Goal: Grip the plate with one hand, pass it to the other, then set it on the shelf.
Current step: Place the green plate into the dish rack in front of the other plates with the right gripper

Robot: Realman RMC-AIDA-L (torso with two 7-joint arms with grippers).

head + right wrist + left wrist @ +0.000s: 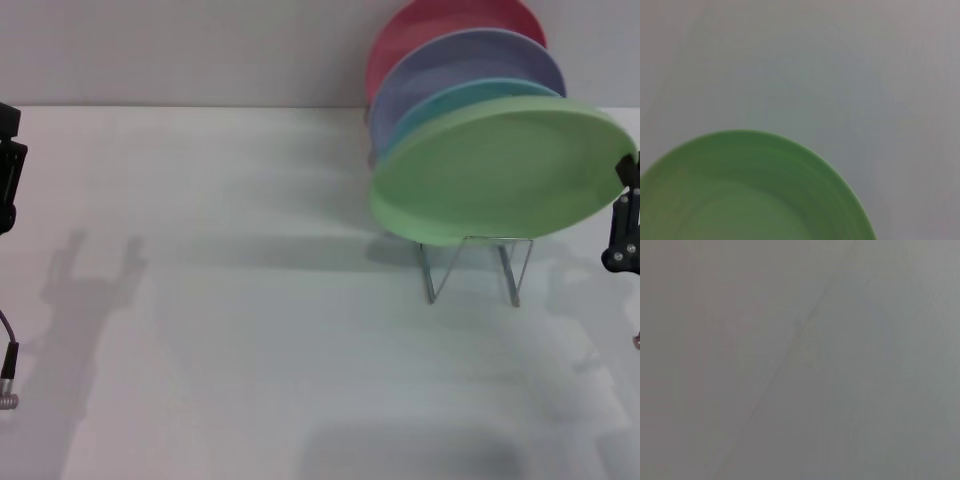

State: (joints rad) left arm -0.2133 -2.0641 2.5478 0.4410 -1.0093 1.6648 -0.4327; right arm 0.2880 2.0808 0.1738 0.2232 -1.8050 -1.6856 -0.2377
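Note:
The light green plate is tilted steeply, face up, over the front of the silver wire shelf. Its lower rim is just above the wire loops and its back is close to the other plates. My right gripper is at the right edge of the head view, at the plate's right rim, and appears shut on it. The plate fills the lower part of the right wrist view. My left gripper is far off at the left edge, away from the plate. The left wrist view shows only plain grey surface.
Three more plates stand in the shelf behind the green one: red, lavender, light blue. The white table runs to the wall behind. A cable end lies at the left edge.

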